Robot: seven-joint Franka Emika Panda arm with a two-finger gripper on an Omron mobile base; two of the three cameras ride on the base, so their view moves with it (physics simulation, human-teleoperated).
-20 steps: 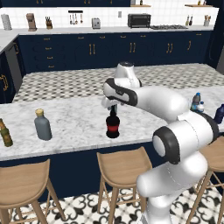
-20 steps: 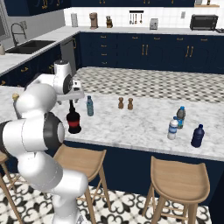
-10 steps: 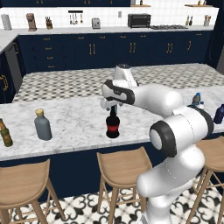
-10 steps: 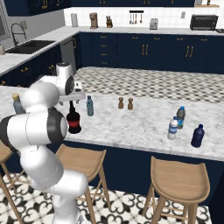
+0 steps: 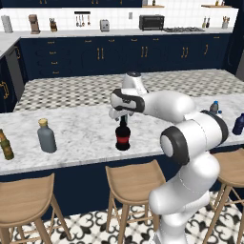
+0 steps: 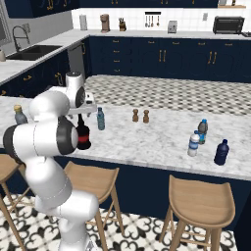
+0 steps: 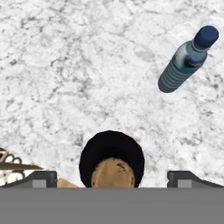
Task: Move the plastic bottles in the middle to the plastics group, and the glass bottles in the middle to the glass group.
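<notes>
One black bottle [image 5: 122, 137] stands near the counter [image 5: 81, 136] front edge, unmoved since earlier, the arm's elbow swung higher. Right base view: teal bottle [image 6: 100, 119] just beside it, bare marble beyond. Hand view: jaws spread wide, released, straddling the cork directly below.

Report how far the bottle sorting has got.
Done: nothing visibly. The black round-bellied glass bottle with red label stands mid-counter, far from the grey tan-stoppered bottle. In hand: the open claw straddles its neck, not gripping. Left: that move, plus the slim teal plastic bottle.

Shakers [image 6: 139, 115] (paired) on counter [image 6: 162, 139].
</notes>
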